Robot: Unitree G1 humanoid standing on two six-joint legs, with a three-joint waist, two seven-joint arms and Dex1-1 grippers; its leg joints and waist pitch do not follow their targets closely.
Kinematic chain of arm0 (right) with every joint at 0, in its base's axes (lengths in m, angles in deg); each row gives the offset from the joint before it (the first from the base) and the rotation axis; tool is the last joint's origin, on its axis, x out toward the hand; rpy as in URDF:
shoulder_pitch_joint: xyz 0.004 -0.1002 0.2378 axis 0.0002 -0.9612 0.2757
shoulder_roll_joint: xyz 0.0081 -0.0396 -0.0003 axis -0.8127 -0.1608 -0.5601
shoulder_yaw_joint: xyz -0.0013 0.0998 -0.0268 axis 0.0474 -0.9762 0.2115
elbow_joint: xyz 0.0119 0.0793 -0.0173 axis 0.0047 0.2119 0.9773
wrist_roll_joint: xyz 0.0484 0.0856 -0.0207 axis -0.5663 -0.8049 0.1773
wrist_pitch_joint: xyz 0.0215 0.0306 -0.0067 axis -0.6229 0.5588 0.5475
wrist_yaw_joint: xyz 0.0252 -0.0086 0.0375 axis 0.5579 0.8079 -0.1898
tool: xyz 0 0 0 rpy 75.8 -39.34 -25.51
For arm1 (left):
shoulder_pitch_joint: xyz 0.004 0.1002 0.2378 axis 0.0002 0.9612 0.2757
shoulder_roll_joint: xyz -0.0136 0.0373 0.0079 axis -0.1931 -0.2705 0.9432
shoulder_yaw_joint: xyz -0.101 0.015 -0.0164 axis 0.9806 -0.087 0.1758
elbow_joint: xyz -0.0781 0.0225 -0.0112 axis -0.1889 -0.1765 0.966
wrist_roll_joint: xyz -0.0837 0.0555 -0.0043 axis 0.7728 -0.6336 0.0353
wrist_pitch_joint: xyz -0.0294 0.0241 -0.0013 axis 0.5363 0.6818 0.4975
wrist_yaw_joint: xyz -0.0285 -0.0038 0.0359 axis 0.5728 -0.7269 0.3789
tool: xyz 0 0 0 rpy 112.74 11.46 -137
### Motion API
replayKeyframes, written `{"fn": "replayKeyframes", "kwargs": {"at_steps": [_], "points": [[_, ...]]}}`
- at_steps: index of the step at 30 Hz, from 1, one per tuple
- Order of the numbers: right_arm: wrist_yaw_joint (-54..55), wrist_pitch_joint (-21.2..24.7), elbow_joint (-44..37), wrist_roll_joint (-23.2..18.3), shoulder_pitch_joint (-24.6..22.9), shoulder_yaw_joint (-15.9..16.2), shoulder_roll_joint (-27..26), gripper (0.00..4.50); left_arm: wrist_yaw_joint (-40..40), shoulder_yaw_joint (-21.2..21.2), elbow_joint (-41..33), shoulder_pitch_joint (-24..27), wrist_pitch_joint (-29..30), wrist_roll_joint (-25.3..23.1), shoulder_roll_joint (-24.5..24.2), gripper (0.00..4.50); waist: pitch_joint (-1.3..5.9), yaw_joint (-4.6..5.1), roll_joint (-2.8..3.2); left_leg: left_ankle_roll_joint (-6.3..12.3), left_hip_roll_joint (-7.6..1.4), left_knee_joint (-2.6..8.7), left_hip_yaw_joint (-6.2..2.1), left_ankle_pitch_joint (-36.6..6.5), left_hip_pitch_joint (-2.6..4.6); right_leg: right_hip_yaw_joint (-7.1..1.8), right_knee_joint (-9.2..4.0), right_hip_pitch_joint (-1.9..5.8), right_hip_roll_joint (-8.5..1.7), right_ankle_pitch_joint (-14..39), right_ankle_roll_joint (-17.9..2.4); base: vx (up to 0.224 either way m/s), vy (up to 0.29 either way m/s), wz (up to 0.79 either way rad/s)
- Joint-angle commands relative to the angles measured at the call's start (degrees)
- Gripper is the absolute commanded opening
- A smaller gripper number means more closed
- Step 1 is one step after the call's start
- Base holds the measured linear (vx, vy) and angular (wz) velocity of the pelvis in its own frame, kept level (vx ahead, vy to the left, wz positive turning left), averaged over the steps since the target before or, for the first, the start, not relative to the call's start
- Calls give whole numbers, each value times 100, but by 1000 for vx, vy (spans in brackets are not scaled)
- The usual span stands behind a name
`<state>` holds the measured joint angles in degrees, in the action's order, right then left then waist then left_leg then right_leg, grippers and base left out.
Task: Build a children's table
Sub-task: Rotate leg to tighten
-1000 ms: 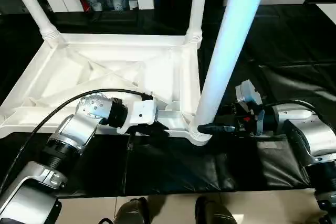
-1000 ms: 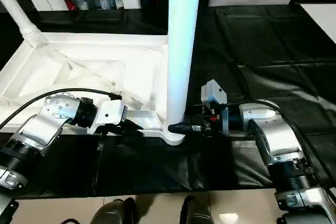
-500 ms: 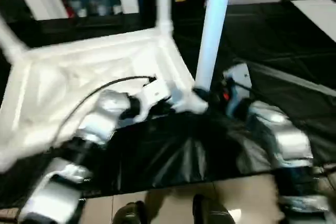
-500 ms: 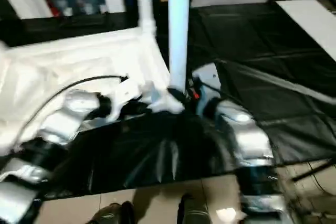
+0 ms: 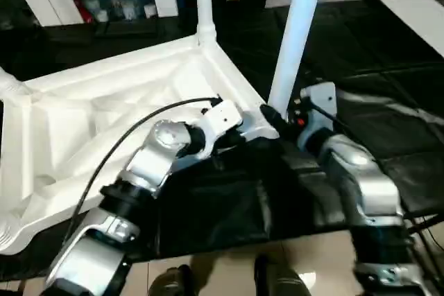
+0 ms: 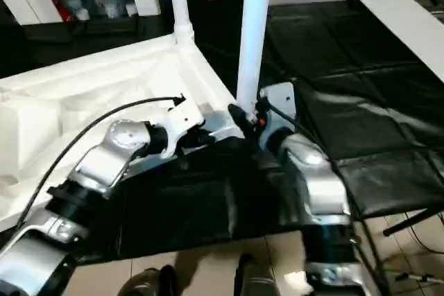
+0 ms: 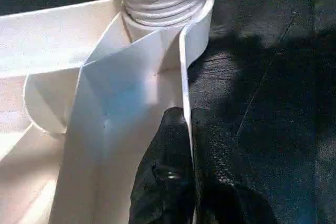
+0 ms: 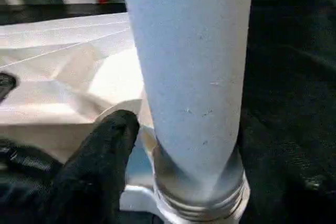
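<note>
Upturned table top (image 5: 104,109) on the black sheet: my left gripper (image 7: 186,129) pinches its rim while the right gripper (image 8: 113,145), fingers apart, flanks the near-corner leg (image 5: 295,32); next, I judge, seating it firmly.

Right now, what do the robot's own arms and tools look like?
Both arms are shiny silver cylinders with black ribbed joints. The left arm has a white block at its wrist and a black cable looping over it. The right arm carries a grey box with a red spot. Each tool has two black fingers.
</note>
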<state>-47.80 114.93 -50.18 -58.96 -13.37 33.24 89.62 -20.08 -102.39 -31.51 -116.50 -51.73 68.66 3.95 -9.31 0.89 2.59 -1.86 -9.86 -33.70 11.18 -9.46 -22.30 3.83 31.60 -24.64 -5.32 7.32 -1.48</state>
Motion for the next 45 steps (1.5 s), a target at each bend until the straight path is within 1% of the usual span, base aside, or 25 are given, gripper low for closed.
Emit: {"fn": "replayKeyframes", "kwargs": {"at_steps": [1, 4, 5, 7, 8, 9, 12, 13, 14, 16, 17, 19, 20, 21, 22, 25, 26, 27, 28, 33, 38, 40, 42, 43, 45], "points": [[-973, -105, -73, -259, -167, 513, 306, 346, 303, -35, -60, 28, -690, 13, -263, 0, 524, -46, -27, 490, -234, 427, -148, -1541, 111, -210, -323, 343, -288, 1782, -1148, 0, 0, 0], [-1694, -369, -6, -354, -199, 525, 795, 346, 701, -88, 89, 72, -1293, 96, -523, 0, 534, -94, -34, 604, -221, 384, -111, -1475, 123, -230, -327, 323, -289, 1909, -1157, 10, -17, 1], [-1828, -425, 8, -362, -201, 526, 866, 346, 780, -110, 131, 70, -1398, 105, -577, 0, 548, -104, -45, 614, -218, 377, -107, -1361, 97, -225, -299, 344, -280, 1898, -1153, 30, -50, 2], [-2005, -494, 36, -377, -192, 527, 956, 346, 975, -132, 144, 84, -1460, 159, -654, 0, 559, -146, -19, 623, -236, 379, -107, -1219, 108, -223, -289, 342, -291, 1825, -1187, 0, 0, 0], [-2277, -651, 96, -381, -169, 555, 1101, 346, 1320, -171, 127, 115, -1533, 272, -767, 0, 562, -146, -32, 629, -233, 376, -102, -1192, 109, -219, -287, 340, -274, 1782, -1209, 0, 0, 0], [-2550, -811, 170, -371, -132, 595, 1253, 346, 1675, -221, 100, 147, -1606, 369, -886, 0, 573, -167, -33, 644, -249, 376, -107, -1091, 103, -220, -257, 352, -282, 1628, -1298, 0, 0, 0], [-3033, -1008, 324, -465, -30, 641, 1495, 346, 2234, -358, 82, 177, -1811, 449, -1104, 0, 586, -173, -19, 686, -270, 369, -103, -995, 104, -217, -200, 351, -256, 1336, -1460, 0, 0, 0], [-3033, -1008, 324, -465, -30, 641, 1495, 346, 2234, -358, 82, 177, -1811, 449, -1104, 0, 604, -185, -33, 722, -283, 364, -105, -944, 115, -218, -169, 358, -257, 1211, -1531, 0, 0, 0], [-3198, -1055, 382, -528, 9, 660, 1573, 346, 2386, -402, 93, 180, -1903, 474, -1165, 0, 593, -202, -15, 744, -295, 368, -95, -964, 124, -221, -172, 343, -254, 1191, -1576, 0, 0, 0], [-3586, -1189, 505, -602, 91, 701, 1707, 346, 2661, -457, 122, 192, -2106, 549, -1258, 0, 593, -237, -23, 712, -301, 370, -87, -1079, 137, -223, -181, 342, -257, 1321, -1585, 0, 0, 0], [-3667, -1216, 528, -614, 104, 706, 1727, 331, 2694, -466, 133, 192, -2147, 555, -1272, 0, 587, -281, -15, 662, -310, 372, -76, -1159, 167, -238, -193, 326, -269, 1437, -1557, 0, 0, 0], [-3998, -1149, 510, -703, 129, 791, 1798, 313, 2814, -502, 160, 181, -2225, 550, -1324, 0, 583, -315, -27, 613, -325, 379, -78, -1210, 172, -246, -185, 317, -272, 1495, -1555, 0, 0, 0], [-4180, -1127, 527, -761, 147, 842, 1845, 308, 2855, -504, 192, 167, -2270, 546, -1335, 0, 583, -316, -74, 592, -321, 382, -78, -1229, 154, -248, -189, 328, -273, 1570, -1526, 0, 0, 0], [-4180, -1127, 527, -761, 147, 842, 1845, 308, 2855, -504, 192, 167, -2270, 546, -1335, 0, 575, -328, -57, 563, -321, 383, -88, -1276, 153, -250, -187, 324, -283, 1700, -1496, 0, 0, 0], [-4353, -1104, 562, -812, 177, 893, 1893, 294, 2905, -506, 220, 151, -2309, 556, -1341, 0, 574, -321, -84, 553, -316, 382, -83, -1314, 148, -252, -201, 324, -281, 1788, -1473, 0, 0, 0], [-4657, -1080, 694, -879, 279, 1013, 1989, 264, 2990, -505, 264, 116, -2377, 593, -1340, 0, 555, -318, -101, 461, -304, 379, -93, -1441, 143, -257, -239, 316, -297, 2240, -1324, 0, 0, 0], [-4713, -1084, 721, -879, 300, 1037, 2005, 254, 3006, -507, 271, 113, -2396, 599, -1345, 0, 545, -319, -103, 426, -297, 374, -92, -1511, 157, -260, -262, 296, -300, 2452, -1248, 0, 0, 0], [-4797, -1081, 756, -869, 330, 1075, 2029, 254, 3020, -506, 287, 106, -2419, 601, -1352, 0, 554, -319, -125, 403, -294, 370, -99, -1499, 152, -260, -260, 303, -300, 2542, -1203, 0, 0, 0], [-4823, -1082, 767, -865, 340, 1085, 2035, 230, 3025, -506, 293, 103, -2426, 601, -1354, 0, 560, -322, -120, 402, -293, 371, -98, -1468, 150, -261, -261, 301, -300, 2537, -1196, 0, 0, 0], [-5009, -1006, 801, -900, 388, 1140, 2083, 200, 2981, -492, 331, 95, -2467, 572, -1378, 0, 583, -324, -119, 417, -299, 370, -101, -1395, 143, -256, -247, 306, -290, 2415, -1215, 0, 0, 0], [-5057, -1005, 814, -925, 367, 1226, 2074, 194, 2930, -442, 372, 122, -2450, 566, -1366, 0, 602, -329, -112, 451, -300, 361, -96, -1303, 138, -257, -221, 311, -283, 2177, -1291, 0, 0, 0], [-5030, -957, 789, -961, 344, 1211, 2038, 194, 2881, -416, 363, 138, -2414, 569, -1346, 0, 603, -332, -124, 471, -297, 356, -90, -1279, 136, -259, -217, 312, -285, 2143, -1308, 0, 0, 0], [-4666, -693, 651, -1005, 290, 1135, 1864, 194, 2666, -346, 256, 170, -2188, 591, -1260, 0, 592, -329, -144, 469, -297, 360, -88, -1293, 135, -257, -225, 308, -280, 2185, -1299, 0, 0, 0], [-4174, -487, 560, -907, 261, 1110, 1690, 194, 2429, -306, 161, 174, -1972, 555, -1180, 0, 580, -329, -148, 450, -295, 367, -93, -1322, 127, -254, -230, 306, -280, 2264, -1275, 0, 0, 0], [-3702, -366, 490, -775, 249, 1102, 1516, 194, 2216, -272, 85, 163, -1751, 510, -1109, 0, 566, -305, -144, 335, -293, 385, -112, -1410, 138, -248, -238, 289, -278, 2503, -1186, 0, 0, 0]]}}
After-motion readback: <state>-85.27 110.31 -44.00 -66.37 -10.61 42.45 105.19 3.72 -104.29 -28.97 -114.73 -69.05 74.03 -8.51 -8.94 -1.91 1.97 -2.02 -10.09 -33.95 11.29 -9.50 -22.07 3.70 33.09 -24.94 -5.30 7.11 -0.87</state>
